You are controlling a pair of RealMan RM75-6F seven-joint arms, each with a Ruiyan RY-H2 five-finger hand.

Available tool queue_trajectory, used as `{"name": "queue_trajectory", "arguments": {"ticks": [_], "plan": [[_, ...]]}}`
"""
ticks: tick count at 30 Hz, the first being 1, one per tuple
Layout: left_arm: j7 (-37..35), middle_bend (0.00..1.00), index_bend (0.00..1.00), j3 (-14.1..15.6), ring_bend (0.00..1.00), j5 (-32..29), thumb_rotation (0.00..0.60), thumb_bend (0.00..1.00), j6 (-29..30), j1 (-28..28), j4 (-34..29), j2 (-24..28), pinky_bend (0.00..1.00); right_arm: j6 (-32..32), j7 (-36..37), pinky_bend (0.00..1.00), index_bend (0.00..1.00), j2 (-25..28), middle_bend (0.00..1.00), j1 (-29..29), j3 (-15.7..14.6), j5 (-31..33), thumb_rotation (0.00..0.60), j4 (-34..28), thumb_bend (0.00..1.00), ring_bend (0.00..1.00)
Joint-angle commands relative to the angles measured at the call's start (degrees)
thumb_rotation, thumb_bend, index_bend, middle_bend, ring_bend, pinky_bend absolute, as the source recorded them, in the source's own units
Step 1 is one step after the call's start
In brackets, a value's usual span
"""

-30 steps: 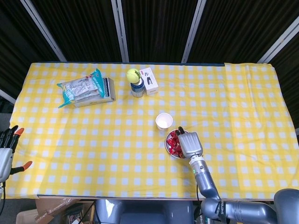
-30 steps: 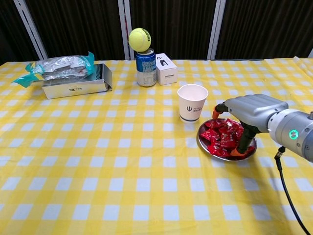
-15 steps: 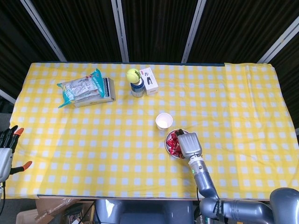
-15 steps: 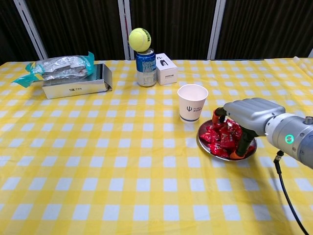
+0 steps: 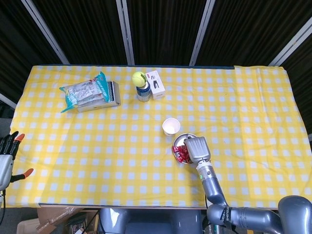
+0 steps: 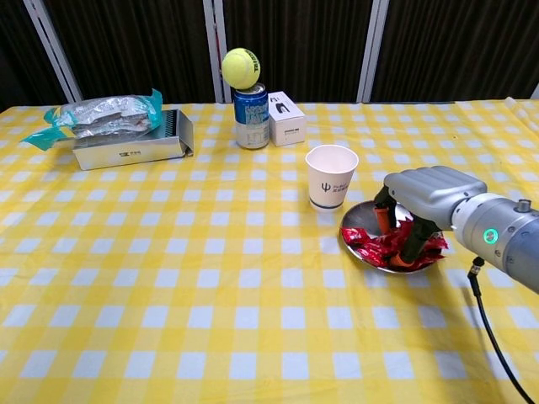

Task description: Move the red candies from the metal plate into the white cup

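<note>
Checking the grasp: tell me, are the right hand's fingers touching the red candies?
Touching. The chest view shows the right hand's fingers dug into the red candies.

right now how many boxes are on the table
2. A white box stands at the back, right beside the blue can that carries the tennis ball. A long metal-looking box lies at the back left under a snack bag.

Your right hand (image 6: 425, 202) sits over the metal plate (image 6: 358, 220), fingers down among the candies (image 6: 379, 245) on it. The paper cup (image 6: 330, 176) stands just behind and left of the plate. Further back, the tennis ball (image 6: 240, 67) rests on the can (image 6: 251, 116), with a small box (image 6: 286, 118) beside it. At far left a bag (image 6: 99, 115) lies on a tray (image 6: 130, 151). Your left hand (image 5: 7, 157) hangs beyond the table's left edge
</note>
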Motion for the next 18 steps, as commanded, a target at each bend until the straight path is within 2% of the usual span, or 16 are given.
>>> {"name": "queue_trajectory", "arguments": {"ticks": [1, 7, 18], "plan": [[0.0, 0.00, 0.00, 0.0, 0.00, 0.0, 0.600, 0.04, -0.1, 0.0, 0.0, 0.0, 0.00, -0.1, 1.3, 0.85, 0.60, -0.2, 0.47, 0.1, 0.5, -0.7, 0.600, 0.7, 0.30, 0.72], [-0.1, 0.00, 0.00, 0.0, 0.00, -0.1, 0.600, 0.04, -0.2, -0.1, -0.1, 0.1, 0.00, -0.2, 2.1, 0.85, 0.64, -0.2, 0.49, 0.2, 1.0, -1.0, 0.600, 1.1, 0.37, 0.72], [-0.2, 0.00, 0.00, 0.0, 0.00, -0.2, 0.600, 0.04, -0.3, -0.1, -0.2, 0.1, 0.00, 0.6, 2.2, 0.85, 0.67, 0.4, 0.52, 0.5, 1.4, -2.4, 0.600, 0.1, 0.44, 0.72]]}}
